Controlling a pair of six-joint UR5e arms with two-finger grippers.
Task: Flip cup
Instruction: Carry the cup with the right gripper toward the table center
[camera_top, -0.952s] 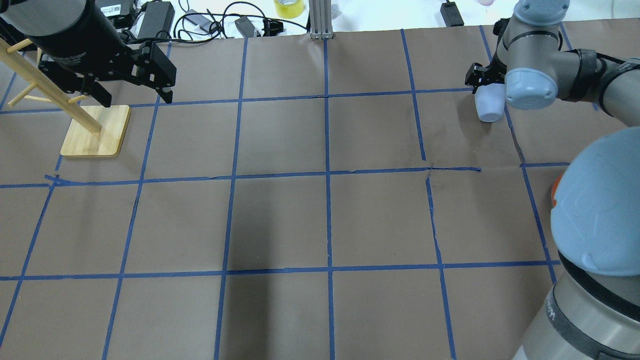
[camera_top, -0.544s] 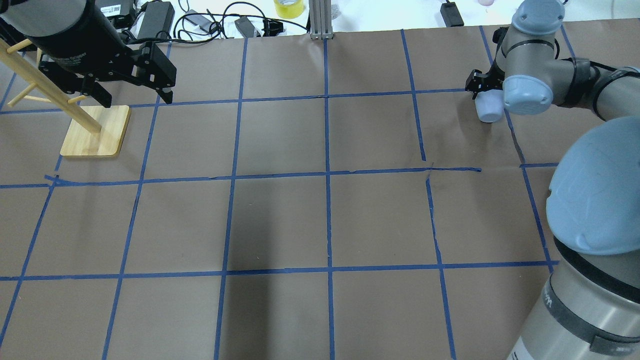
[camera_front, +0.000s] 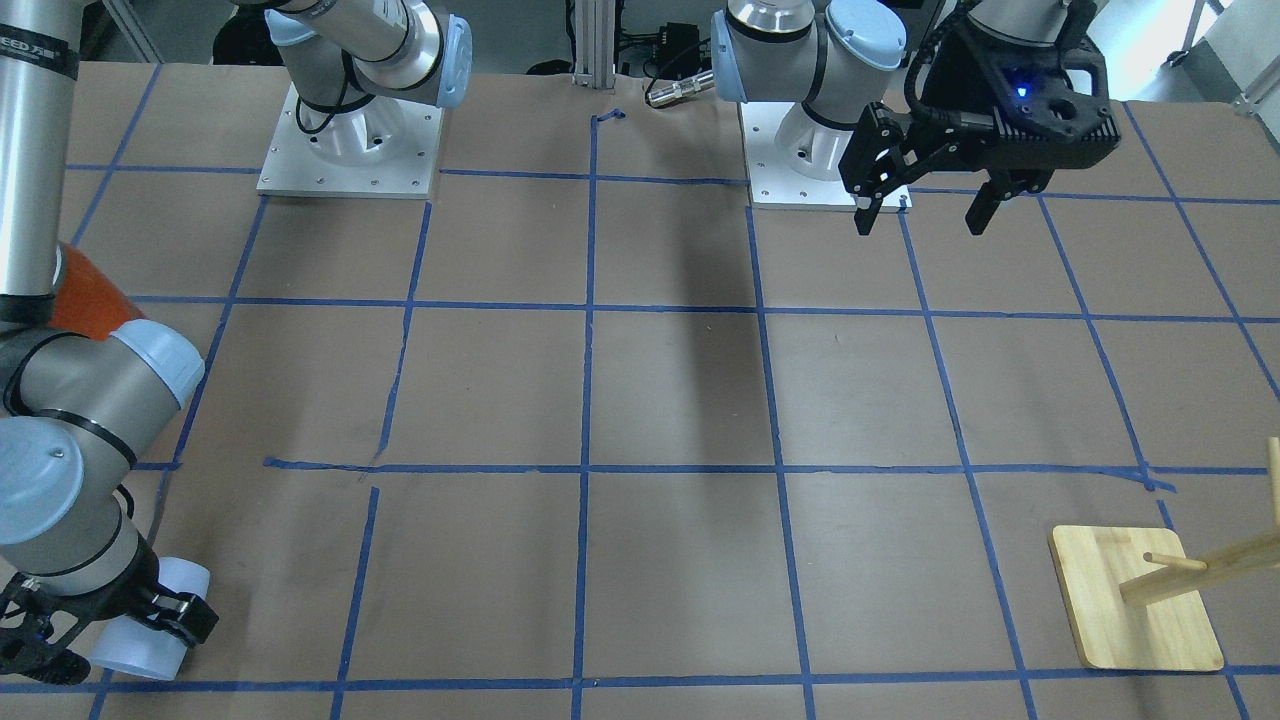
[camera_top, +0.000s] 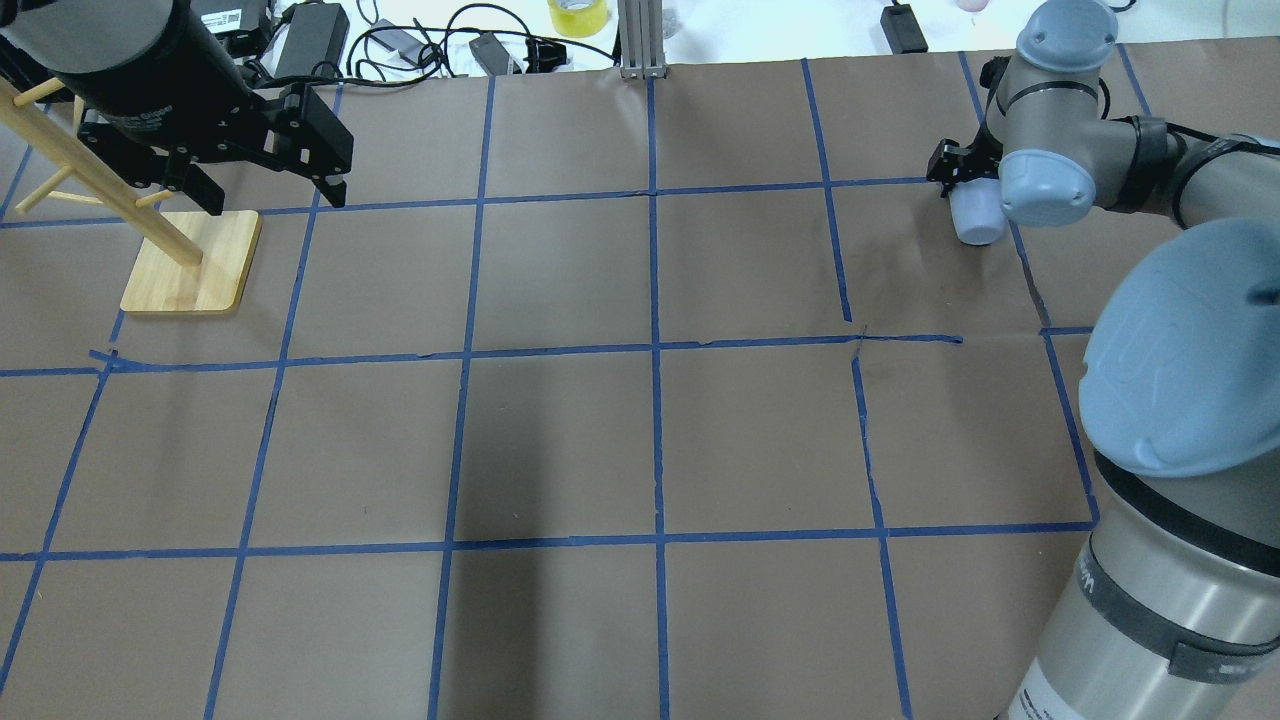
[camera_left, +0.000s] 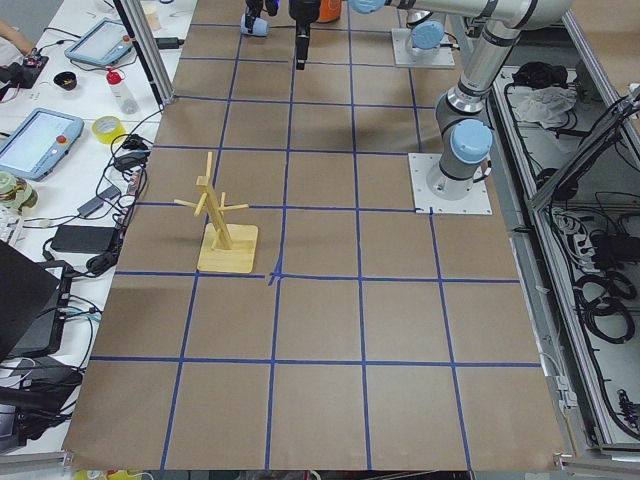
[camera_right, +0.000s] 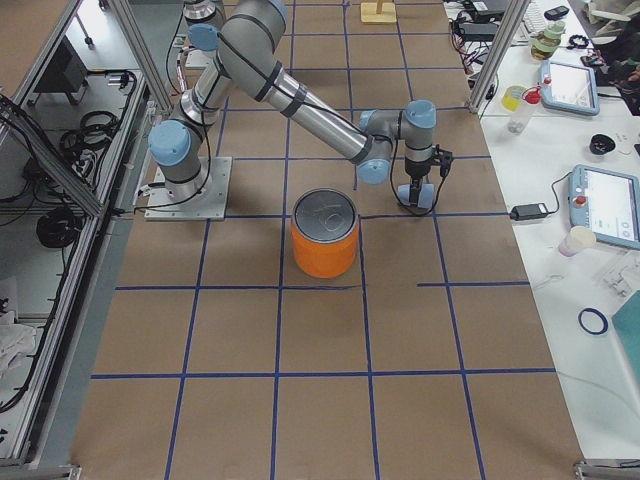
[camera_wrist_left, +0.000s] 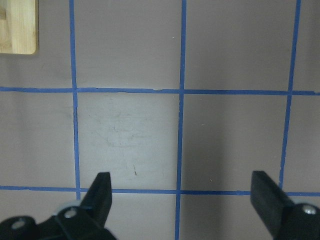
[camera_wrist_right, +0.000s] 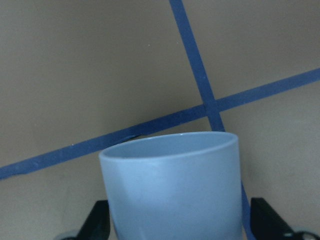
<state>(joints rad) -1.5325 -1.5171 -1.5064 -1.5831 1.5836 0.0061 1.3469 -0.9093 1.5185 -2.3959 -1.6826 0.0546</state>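
Observation:
The pale blue-white cup (camera_top: 978, 222) is at the far right of the table, sideways and low down by the brown paper. I cannot tell if it touches the paper. My right gripper (camera_top: 965, 190) is open around the cup's sides. The front view shows the cup (camera_front: 150, 620) lying across the gripper (camera_front: 110, 640) at the bottom left. In the right wrist view the cup (camera_wrist_right: 172, 185) fills the space between the fingers (camera_wrist_right: 97, 222). My left gripper (camera_top: 272, 200) is open and empty above the far left, on the right in the front view (camera_front: 920, 222).
A wooden peg stand (camera_top: 190, 265) is below and beside my left gripper. A large orange can (camera_right: 324, 240) with a silver top stands near my right arm's elbow. Cables and a tape roll (camera_top: 577, 15) lie beyond the far edge.
My right arm's elbow and wrist have shifted a little while the cup stays at the same spot. The left arm has not moved.

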